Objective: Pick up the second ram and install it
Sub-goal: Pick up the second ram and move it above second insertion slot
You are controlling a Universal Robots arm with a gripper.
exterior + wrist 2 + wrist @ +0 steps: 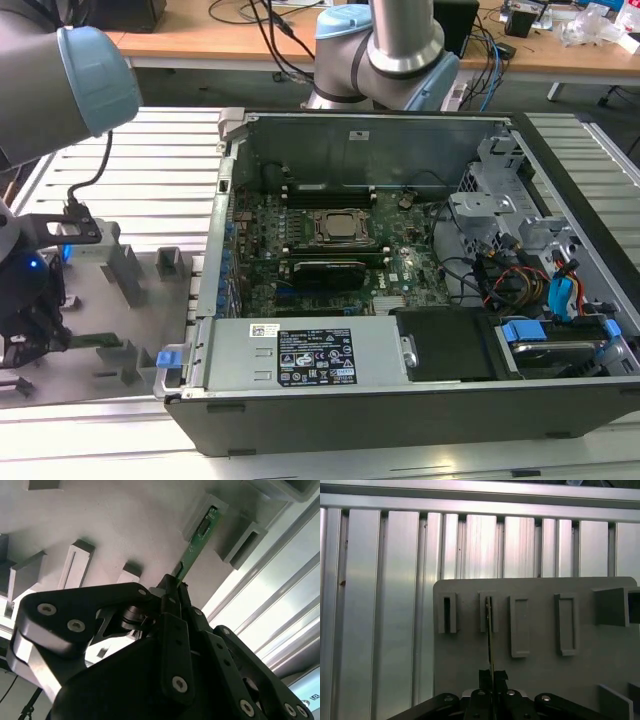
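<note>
Your ram [196,542] is on the tray [125,520]: a thin green stick, far end in the slot of a grey block [196,519], near end between the fingers of the gripper [176,585], which are closed on it. In the first wrist view you see the ram [490,647] edge-on, running from the gripper [492,674] to the block [483,615]. In the exterior view the tray [150,310] lies at nine o'clock from the open case [400,430], under the arm [60,70], well apart from the motherboard [330,250]
</note>
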